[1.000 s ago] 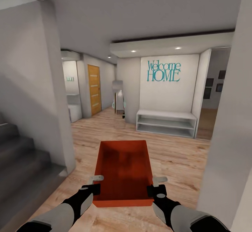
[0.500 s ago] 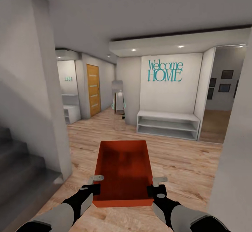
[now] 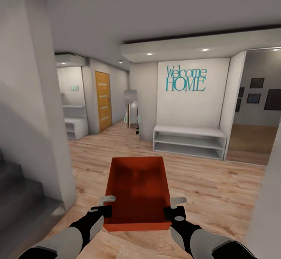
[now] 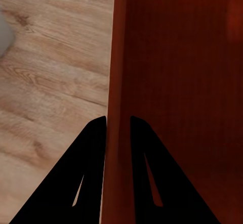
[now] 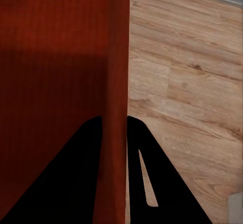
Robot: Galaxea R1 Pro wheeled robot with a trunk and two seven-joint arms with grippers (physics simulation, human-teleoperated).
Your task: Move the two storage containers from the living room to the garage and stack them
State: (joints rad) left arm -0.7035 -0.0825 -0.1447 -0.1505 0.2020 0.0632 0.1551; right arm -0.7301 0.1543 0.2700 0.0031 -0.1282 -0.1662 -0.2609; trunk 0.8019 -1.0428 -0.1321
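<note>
Red-orange storage container held in air between both arms, above light wood plank floor of hallway. Left gripper clamped on container's left wall (one finger inside, one outside). Right gripper clamped same way on right wall. Ahead: white shelf bench under teal "Welcome HOME" lettering; wooden door at far left; grey stairs near left.

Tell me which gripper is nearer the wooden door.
Left. The left gripper clamps the storage container on the side toward the wooden door; the right gripper clamps the opposite wall.
</note>
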